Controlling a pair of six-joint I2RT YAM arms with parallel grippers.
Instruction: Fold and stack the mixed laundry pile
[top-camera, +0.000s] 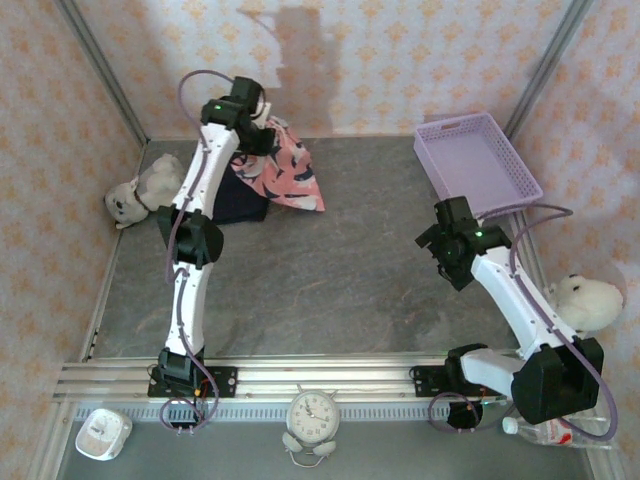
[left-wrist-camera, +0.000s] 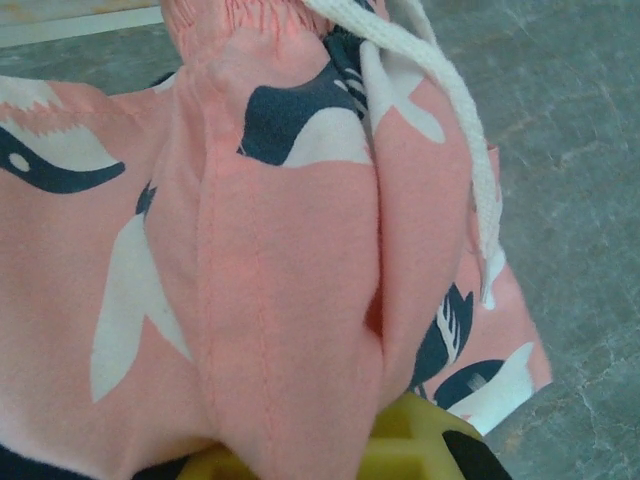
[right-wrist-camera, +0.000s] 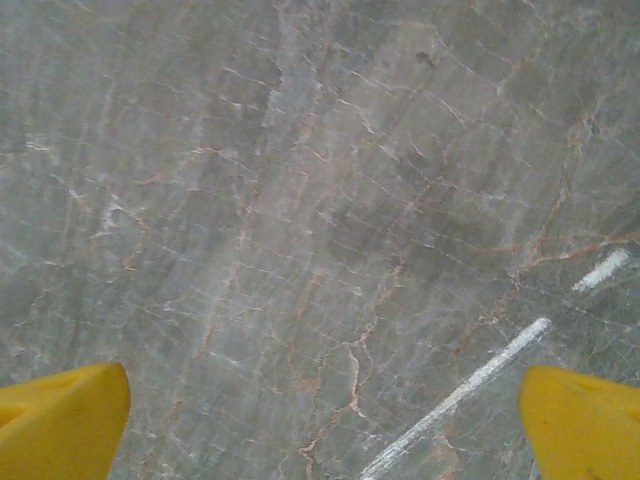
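**Left tool pinches the pink garment at the back of the desk**

The laundry lies in the upper left of the top view, close to the back wall. The pink garment with its navy and white print hangs partly over the navy garment, which shows as a dark patch below and to the left of it. The navy one rests on the grey desk; the pink one is held up by the left tool.

The left tool is clamped on a bunched ridge of the pink cloth. In the left wrist view the fabric rises in a thick fold between the yellow fingers. The gathered waistband is at the top of that frame, and a white drawstring trails down the right side. The right tool hangs with its jaws spread wide over bare desk at centre right of the top view, holding nothing.

Both pieces look light, thin and limp, so they should drape and slide rather than keep a shape. A pinch in the middle (as here) is likely to lift a sagging bundle. For a clean fold, the better hold is probably the waistband or a hem corner, where the cloth is doubled and firmer. The drawstring could snag a finger or drag the cloth askew. The navy piece is larger and may need both tools at its corners to lie flat.
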